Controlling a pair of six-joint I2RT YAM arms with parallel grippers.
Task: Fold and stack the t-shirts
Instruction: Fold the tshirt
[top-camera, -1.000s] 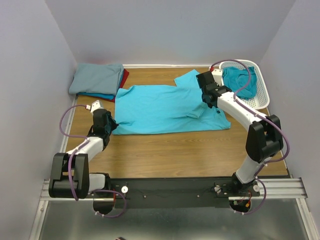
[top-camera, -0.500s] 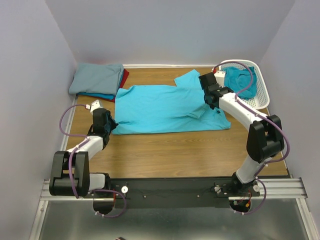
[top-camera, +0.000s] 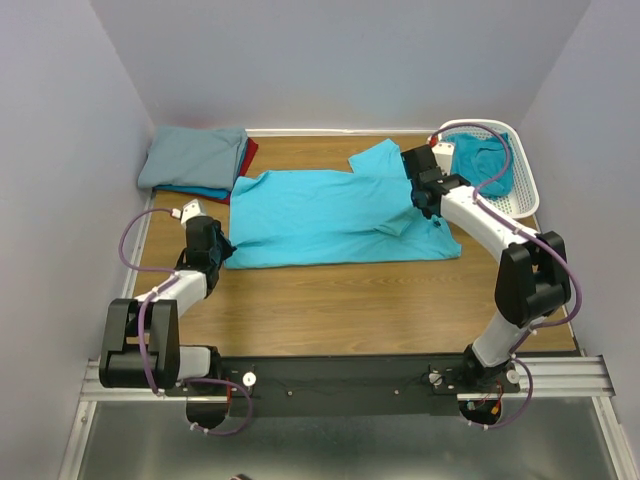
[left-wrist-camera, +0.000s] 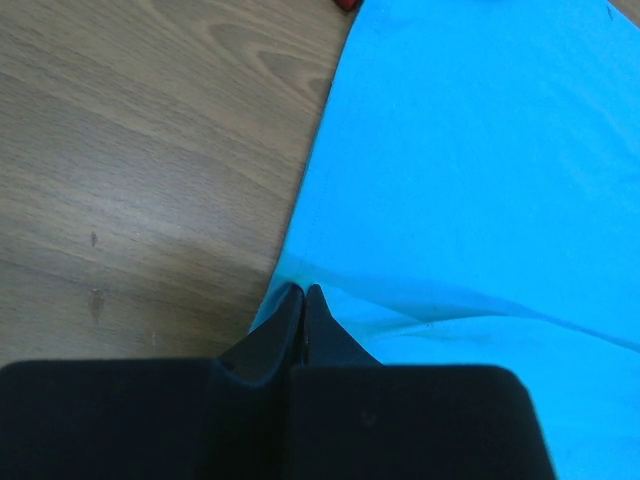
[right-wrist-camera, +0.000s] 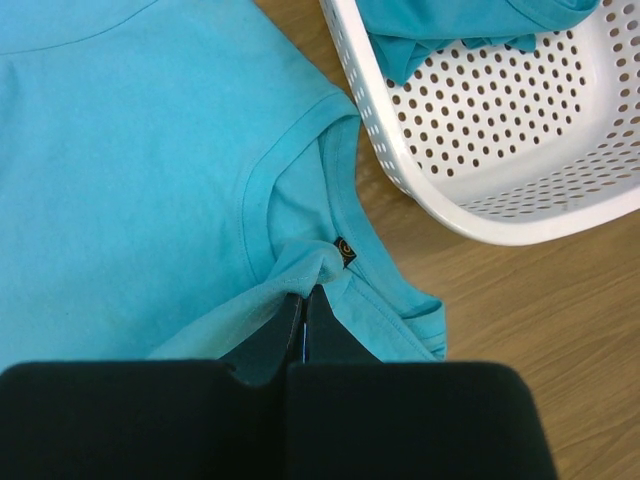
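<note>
Two arms, left arm (top-camera: 175, 290) and right arm (top-camera: 480, 222), were built of white link shells with black joint housings. Each carried a looping purple cable (top-camera: 128, 243) and a small white camera module (top-camera: 190, 211) at the wrist. The fingers (left-wrist-camera: 272, 338) were black and tapered. The bases stood on a black plate (top-camera: 340, 375) over a silver rail (top-camera: 570, 372).

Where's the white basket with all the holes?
In the top view, the white basket sits in the far right corner of the table, just right of the spread turquoise t-shirt, with a teal t-shirt inside it.
</note>
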